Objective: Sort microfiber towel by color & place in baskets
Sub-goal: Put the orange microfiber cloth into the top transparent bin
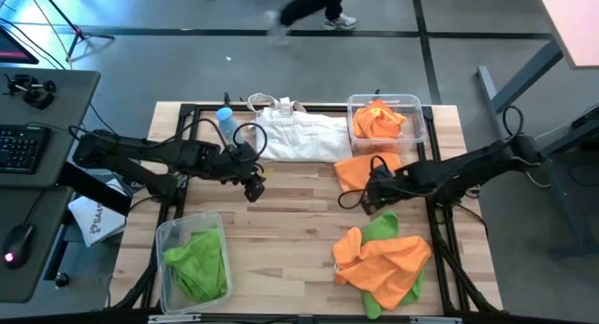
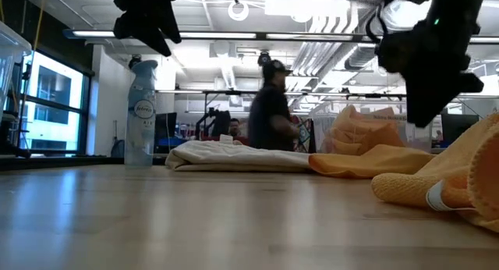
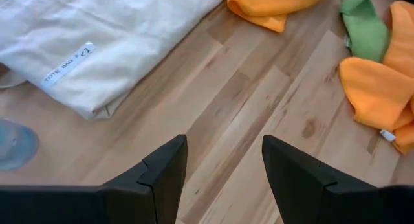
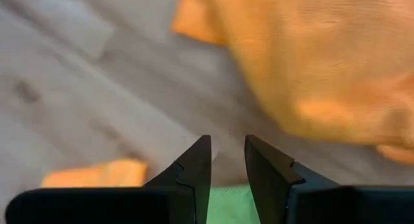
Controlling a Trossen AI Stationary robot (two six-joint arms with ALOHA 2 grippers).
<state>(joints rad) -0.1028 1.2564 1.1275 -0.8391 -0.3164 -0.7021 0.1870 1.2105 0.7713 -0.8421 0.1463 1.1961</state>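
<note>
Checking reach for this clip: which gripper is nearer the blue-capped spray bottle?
Left. The left gripper hovers just in front of the spray bottle; the right gripper is across the table by the lone orange towel.

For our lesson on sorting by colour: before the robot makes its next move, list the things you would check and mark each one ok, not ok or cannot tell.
1. Left gripper empty and open: ok; it hovers above bare wood beside the white bag.
2. Right gripper empty: not ok; jaws narrowly apart, green cloth between them, above the table between the lone orange towel and the mixed pile.
3. Far basket holds only orange: ok.
4. Near basket holds only green: ok.
5. Loose towels left to sort: not ok; orange and green lie overlapping in the pile.
6. Number of green towels under the pile: cannot tell.
</note>
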